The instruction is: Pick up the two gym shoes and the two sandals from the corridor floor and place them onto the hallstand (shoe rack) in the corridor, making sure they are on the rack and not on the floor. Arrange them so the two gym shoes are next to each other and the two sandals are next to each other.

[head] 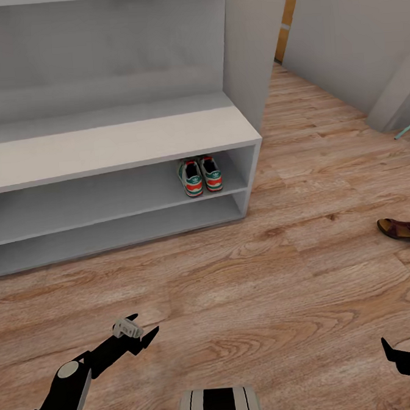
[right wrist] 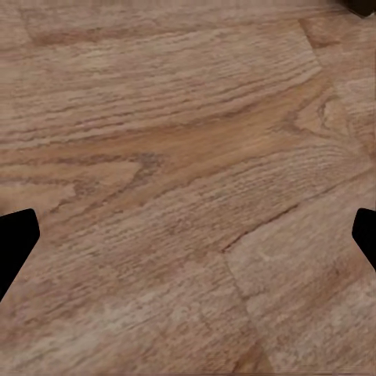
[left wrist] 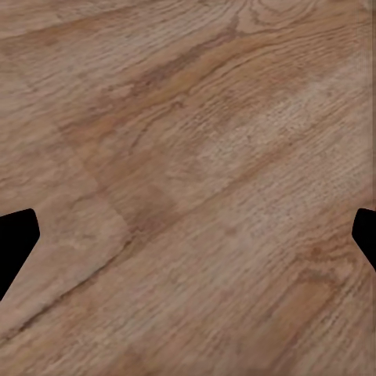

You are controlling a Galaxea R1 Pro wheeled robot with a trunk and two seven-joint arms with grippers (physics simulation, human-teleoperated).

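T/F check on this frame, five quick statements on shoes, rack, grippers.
1. Both gym shoes sit side by side on the hallstand. True.
2. They are on its flat top. False: they are on the upper open shelf, near its right end.
3. A sandal lies on the corridor floor at the head view's right edge. True.
4. The left gripper holds a sandal. False: it is open and empty above bare floor.
5. The right gripper is shut. False: its fingers are spread wide with only floor between.
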